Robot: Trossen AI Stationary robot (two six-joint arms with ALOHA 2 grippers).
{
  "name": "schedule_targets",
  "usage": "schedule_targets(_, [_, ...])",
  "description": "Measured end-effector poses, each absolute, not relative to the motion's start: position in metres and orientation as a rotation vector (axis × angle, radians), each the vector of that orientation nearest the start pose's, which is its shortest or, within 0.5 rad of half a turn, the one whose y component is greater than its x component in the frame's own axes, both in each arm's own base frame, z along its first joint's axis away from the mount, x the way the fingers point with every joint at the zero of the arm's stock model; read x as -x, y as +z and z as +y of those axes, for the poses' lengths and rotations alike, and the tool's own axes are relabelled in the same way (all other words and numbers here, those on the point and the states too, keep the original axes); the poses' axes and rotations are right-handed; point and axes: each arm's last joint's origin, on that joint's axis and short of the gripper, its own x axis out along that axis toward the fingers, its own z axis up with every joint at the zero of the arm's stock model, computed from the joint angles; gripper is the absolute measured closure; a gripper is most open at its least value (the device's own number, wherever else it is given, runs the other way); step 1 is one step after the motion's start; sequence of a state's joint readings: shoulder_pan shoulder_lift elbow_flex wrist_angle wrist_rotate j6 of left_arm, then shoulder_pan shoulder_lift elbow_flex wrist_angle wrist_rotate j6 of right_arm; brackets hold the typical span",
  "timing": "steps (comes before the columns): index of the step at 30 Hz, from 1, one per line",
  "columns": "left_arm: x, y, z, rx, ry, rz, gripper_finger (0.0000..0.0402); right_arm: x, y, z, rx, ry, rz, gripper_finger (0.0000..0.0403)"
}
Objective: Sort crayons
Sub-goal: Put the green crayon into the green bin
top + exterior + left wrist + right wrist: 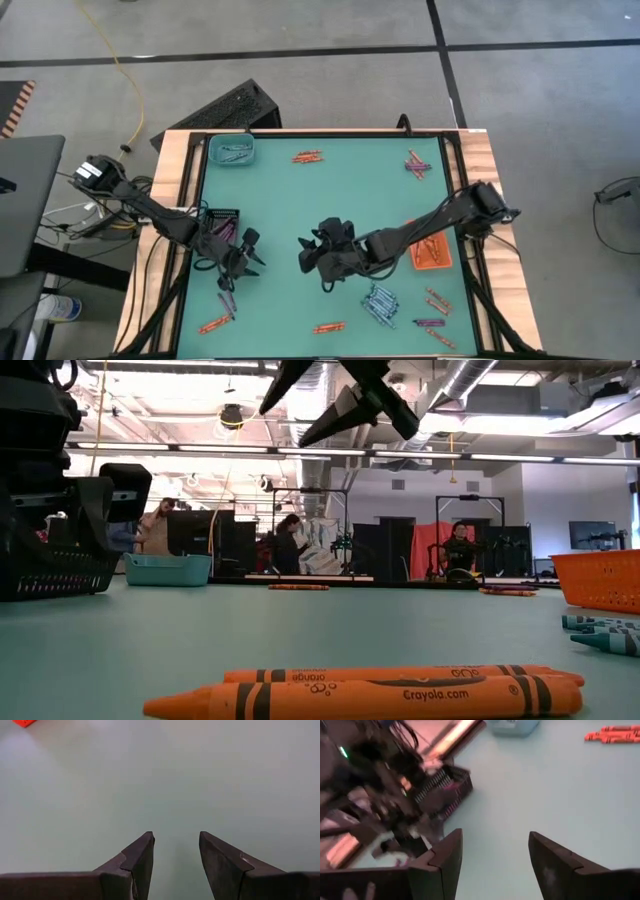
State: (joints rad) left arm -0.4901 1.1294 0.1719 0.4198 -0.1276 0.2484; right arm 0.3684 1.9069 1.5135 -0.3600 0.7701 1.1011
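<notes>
Above the green desk (330, 190), the left end effector (250, 250) hovers beside the black tray (222, 222), fingers spread and empty. Near the middle, the right end effector (308, 252) hangs wide and empty too. Crayons (380, 303) lie scattered in small clusters; others fill the teal tray (231, 150) and orange tray (431, 251).

I count three small rectangular plastic trays, one teal (231, 150), one black (222, 221), one orange (431, 251), and my two dark arms.
</notes>
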Motion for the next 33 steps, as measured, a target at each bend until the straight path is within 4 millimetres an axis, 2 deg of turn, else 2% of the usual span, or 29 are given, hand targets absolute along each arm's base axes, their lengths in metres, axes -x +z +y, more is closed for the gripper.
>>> schedule_targets(6, [-0.161,0.127,-0.081,-0.408,-0.404,0.469,0.0253,-0.402,0.247,0.137,-0.628,-0.598,0.429,0.0185])
schedule_targets(14, [-0.161,0.128,-0.081,-0.4,-0.395,0.465,0.0253,-0.396,0.246,0.155,-0.492,-0.474,0.518,0.0185])
schedule_targets(26, [-0.162,0.129,-0.08,-0.387,-0.345,0.455,0.0253,-0.367,0.232,0.181,-0.342,-0.393,0.781,0.0185])
schedule_targets(29, [-0.163,0.131,-0.081,-0.364,-0.339,0.438,0.0253,-0.362,0.23,0.185,-0.33,-0.354,0.842,0.0185])
schedule_targets(33, [-0.165,0.135,-0.082,-0.308,-0.327,0.399,0.0253,-0.35,0.225,0.186,-0.286,-0.395,0.941,0.0185])
